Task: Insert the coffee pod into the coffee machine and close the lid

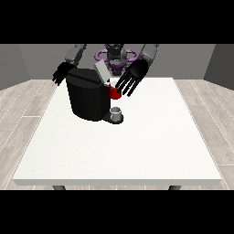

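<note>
While lid [101, 72] tilts up-left, open-fingered hand [133, 77] above coffee machine [87, 98]

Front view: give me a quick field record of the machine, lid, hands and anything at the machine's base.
machine: black coffee machine on the white table, left of centre
lid: grey lid raised, tilted
hand at view's right: fingers spread and straight, over a red thing at the machine
hand at view's left: behind the machine, fingers unclear
base: grey thing on the machine's base
</note>
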